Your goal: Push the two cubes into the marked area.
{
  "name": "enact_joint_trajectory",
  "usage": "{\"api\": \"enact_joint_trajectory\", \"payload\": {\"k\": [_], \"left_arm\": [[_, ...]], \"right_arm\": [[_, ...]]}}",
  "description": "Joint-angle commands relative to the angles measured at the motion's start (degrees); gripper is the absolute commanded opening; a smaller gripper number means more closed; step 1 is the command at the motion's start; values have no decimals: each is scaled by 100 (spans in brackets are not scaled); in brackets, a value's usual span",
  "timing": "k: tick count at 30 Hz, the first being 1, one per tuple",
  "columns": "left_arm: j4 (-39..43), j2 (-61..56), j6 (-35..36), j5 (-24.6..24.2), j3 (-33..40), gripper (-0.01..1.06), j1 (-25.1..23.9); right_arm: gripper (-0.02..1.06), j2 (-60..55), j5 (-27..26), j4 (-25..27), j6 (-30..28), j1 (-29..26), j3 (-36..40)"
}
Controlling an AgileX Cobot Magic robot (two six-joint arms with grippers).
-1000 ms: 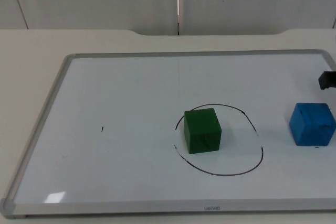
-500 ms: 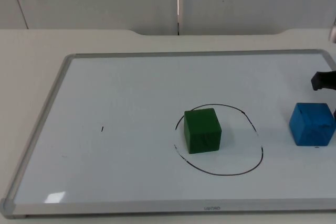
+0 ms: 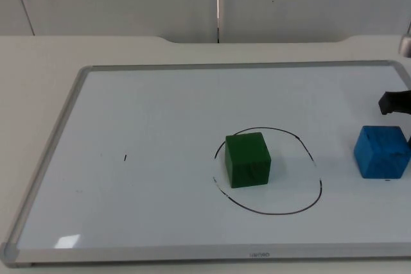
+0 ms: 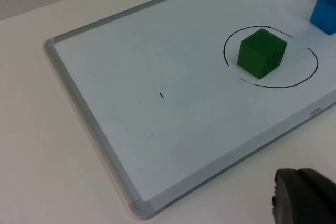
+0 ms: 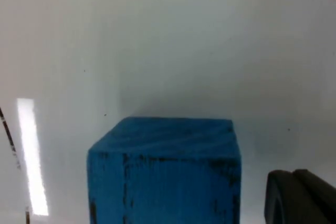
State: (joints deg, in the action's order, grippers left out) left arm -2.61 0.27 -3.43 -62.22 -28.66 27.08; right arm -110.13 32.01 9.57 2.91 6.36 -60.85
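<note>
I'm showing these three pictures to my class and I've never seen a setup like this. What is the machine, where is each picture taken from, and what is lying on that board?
This is a two-armed robot working at a table. One camera looks down from above; the other two sit on the arms' wrists. A whiteboard lies flat on the table, with a hand-drawn black circle on it. A green cube already stands inside the circle, near its edge. A blue cube stands outside it, off to the side. The right gripper hovers just to the right of the blue cube, which looms close in the right wrist view. The left gripper waits off the board's near edge. Neither holds anything.
</note>
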Motion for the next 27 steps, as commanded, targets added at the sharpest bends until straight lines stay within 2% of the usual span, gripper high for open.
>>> {"api": "enact_joint_trajectory", "payload": {"k": [1, 5, 16, 27], "left_arm": [[25, -27, 45, 54, 25, 0, 22], [25, -27, 45, 54, 25, 0, 22], [25, -27, 45, 54, 25, 0, 22], [25, -27, 45, 54, 25, 0, 22]], "right_arm": [[0, 11, 0, 116, -35, 40, -28], [0, 11, -32, 276, -62, 60, -28], [0, 11, -284, 278, 30, 423, -28], [0, 11, -292, 267, 41, 432, -28]]}}
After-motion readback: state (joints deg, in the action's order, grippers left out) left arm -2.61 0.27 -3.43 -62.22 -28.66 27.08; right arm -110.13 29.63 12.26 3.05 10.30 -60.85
